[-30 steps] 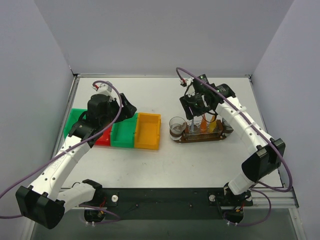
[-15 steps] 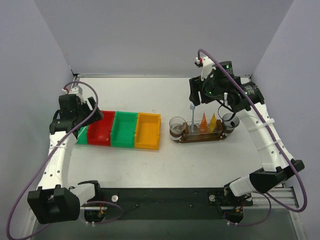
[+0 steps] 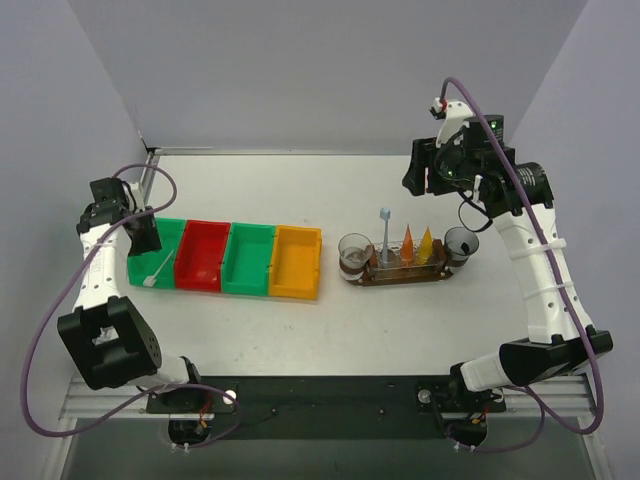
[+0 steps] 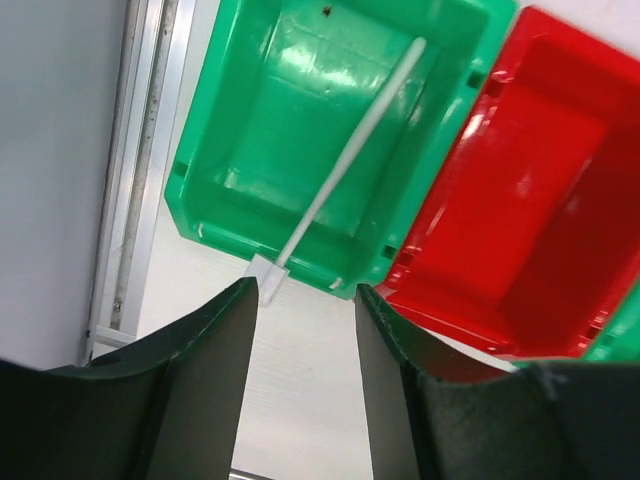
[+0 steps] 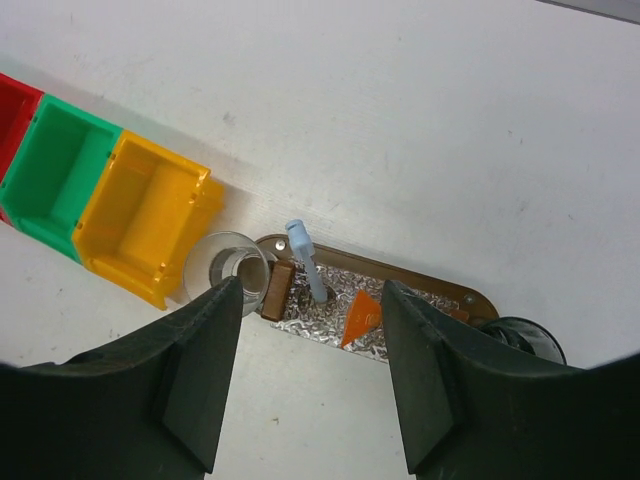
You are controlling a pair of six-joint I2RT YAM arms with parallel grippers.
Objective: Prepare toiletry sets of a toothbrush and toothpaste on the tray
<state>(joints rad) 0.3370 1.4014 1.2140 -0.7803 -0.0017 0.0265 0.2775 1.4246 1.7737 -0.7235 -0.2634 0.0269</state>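
Brown wood tray [image 5: 441, 291]: on the right half of the table, at mid-depth, with its long side parallel to the near edge.
Standing toothbrush [image 5: 311, 266]: upright on the tray's left part, pale blue head uppermost.
Orange tube [image 5: 362, 316]: stands point up, just right of that brush.
Yellow-orange tube [image 3: 426, 244]: point up, just beside the orange one, toward the tray's right end.
Cups: the clear cup [image 5: 232, 268] is at the tray's left end and the dark cup [image 5: 526, 336] at its right end. Contact with the tray cannot be told.
Bins: a side-by-side row on the left half of the table. From the left edge they are the green bin [image 4: 268, 98], red bin [image 4: 522, 182], second green bin [image 5: 55, 166] and yellow bin [image 5: 150, 216].
Lying toothbrush [image 4: 346, 164]: white, lying diagonally in the leftmost green bin, its head poking over the bin's near rim.
Left gripper [image 4: 303, 298]: above that bin's near-left corner, jaws apart with nothing between them. The brush head shows below the gap.
Right gripper [image 5: 311, 291]: high over the table toward the far-right corner, jaws spread and empty.
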